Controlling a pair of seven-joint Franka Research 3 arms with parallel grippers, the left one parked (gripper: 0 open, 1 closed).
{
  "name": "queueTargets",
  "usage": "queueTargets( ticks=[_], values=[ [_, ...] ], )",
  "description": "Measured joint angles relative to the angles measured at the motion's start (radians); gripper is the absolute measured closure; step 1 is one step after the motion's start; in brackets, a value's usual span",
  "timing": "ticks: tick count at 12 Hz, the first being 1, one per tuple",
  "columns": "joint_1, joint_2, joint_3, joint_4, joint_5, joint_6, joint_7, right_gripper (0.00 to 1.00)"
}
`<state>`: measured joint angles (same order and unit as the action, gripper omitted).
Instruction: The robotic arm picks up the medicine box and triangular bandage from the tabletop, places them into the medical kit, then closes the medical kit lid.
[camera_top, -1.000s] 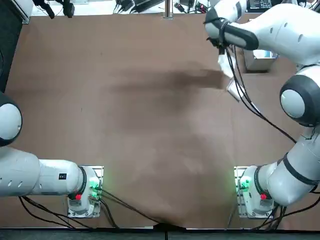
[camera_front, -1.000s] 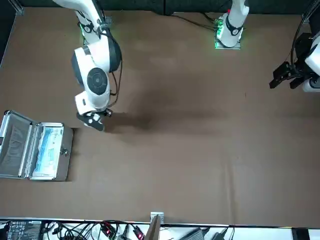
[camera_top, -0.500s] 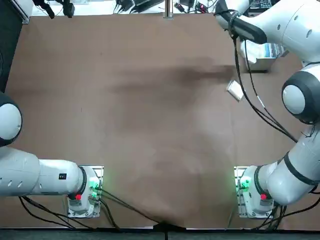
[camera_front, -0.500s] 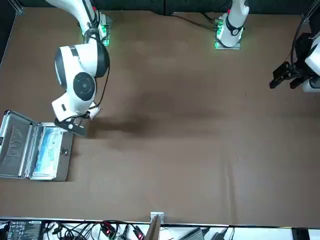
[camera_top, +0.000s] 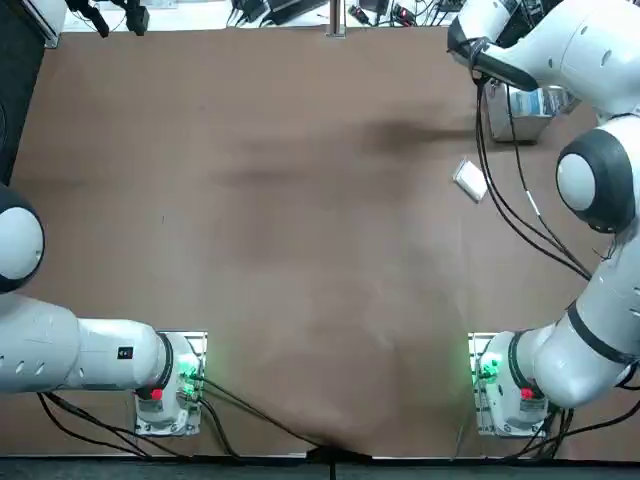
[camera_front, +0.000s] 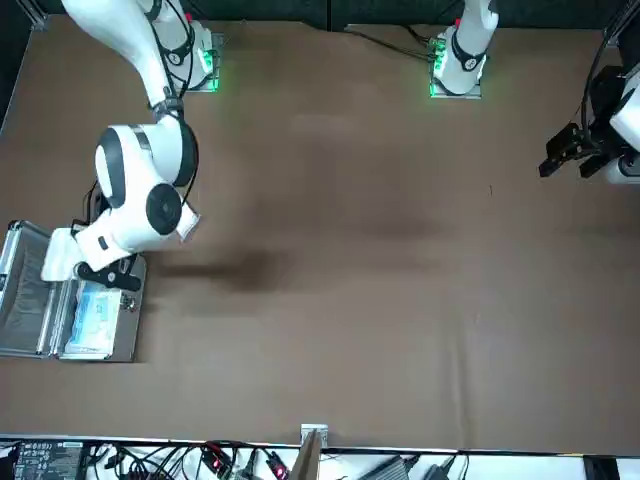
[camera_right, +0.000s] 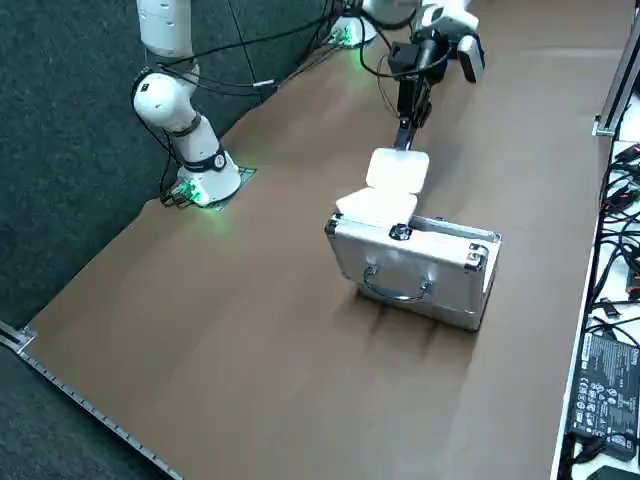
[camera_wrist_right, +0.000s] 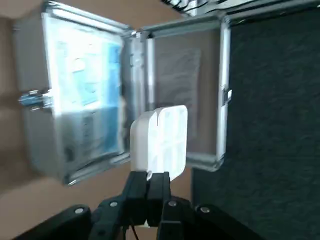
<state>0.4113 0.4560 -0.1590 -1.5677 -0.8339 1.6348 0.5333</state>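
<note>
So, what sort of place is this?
Probably a robotics lab: white jointed arms mounted at a brown table, loose black cables, and the right gripper holding a white two-lobed box by an open silver case.

Medicine box (camera_wrist_right: 167, 140) in right pincer (camera_wrist_right: 149, 177), above the medical kit (camera_right: 345, 245).
</note>
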Motion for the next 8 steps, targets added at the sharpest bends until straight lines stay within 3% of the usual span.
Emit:
queueTargets(
  ticks=[3,8],
  values=[
    [-0.011,0.044,0.0,0.0,-0.096,0.007,0.0,0.99],
    [-0.024,0.092,0.0,0.001,-0.155,0.033,0.001,0.99]
  ],
)
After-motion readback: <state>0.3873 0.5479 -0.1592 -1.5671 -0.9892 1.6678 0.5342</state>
